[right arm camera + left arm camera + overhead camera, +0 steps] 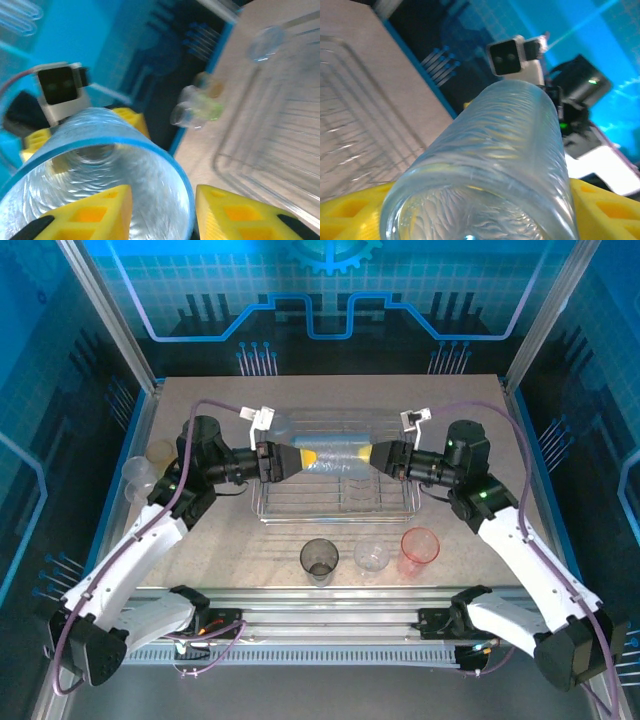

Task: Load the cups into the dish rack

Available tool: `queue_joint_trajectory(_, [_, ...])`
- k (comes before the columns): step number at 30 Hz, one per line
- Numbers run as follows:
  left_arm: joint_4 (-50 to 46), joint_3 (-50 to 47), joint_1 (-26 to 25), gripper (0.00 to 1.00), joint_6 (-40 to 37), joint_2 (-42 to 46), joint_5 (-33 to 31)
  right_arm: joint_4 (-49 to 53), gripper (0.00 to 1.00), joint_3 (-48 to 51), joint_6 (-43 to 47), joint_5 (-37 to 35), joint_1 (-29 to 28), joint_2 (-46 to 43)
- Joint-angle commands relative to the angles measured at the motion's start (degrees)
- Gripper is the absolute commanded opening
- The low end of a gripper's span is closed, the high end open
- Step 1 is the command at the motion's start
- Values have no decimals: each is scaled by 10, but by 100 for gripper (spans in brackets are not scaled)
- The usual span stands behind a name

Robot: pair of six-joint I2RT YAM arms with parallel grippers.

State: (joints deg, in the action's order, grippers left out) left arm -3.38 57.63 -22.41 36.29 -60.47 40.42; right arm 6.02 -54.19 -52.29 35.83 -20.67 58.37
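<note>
A pale blue cup lies on its side in the air over the dish rack, held between the two arms. My left gripper is shut on its base end; in the left wrist view the cup sits between the yellow fingers. My right gripper stands open at the cup's mouth. In the right wrist view one finger is inside the blue rim. The other finger is outside, with a gap to the wall.
A smoky grey cup, a clear cup and a pink-red cup stand in front of the rack. A clear cup and an amber cup sit at the table's left edge. Another clear cup lies by the rack's back left corner.
</note>
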Motion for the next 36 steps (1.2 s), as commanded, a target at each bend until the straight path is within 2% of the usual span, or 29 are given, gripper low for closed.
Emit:
queue_joint_trajectory(1, [-145, 54, -3, 37, -77, 16, -134, 221, 41, -43, 85, -201, 4, -40])
queue_joint_trajectory(2, [-189, 71, -2, 36, -91, 11, -172, 263, 42, -42, 85, -244, 15, -51])
queue_joint_trajectory(5, [-301, 125, -3, 29, -121, -13, -261, 302, 43, -14, 78, -283, 60, -96])
queue_joint_trajectory(9, [-412, 198, -3, 20, -149, -62, -334, 306, 43, 24, 74, -327, 92, -171])
queue_joint_trajectory(11, [-448, 227, -5, 19, -159, -89, -361, 318, 43, 30, 83, -355, 99, -195])
queue_joint_trajectory(17, [-515, 280, -10, 18, -182, -169, -436, 341, 46, 33, 117, -382, 108, -217])
queue_joint_trajectory(24, [-587, 348, -43, 19, -212, -271, -530, 343, 47, 35, 128, -391, 110, -224])
queue_joint_trajectory(36, [-579, 356, -47, 22, -227, -368, -583, 356, 48, 49, 143, -395, 111, -239])
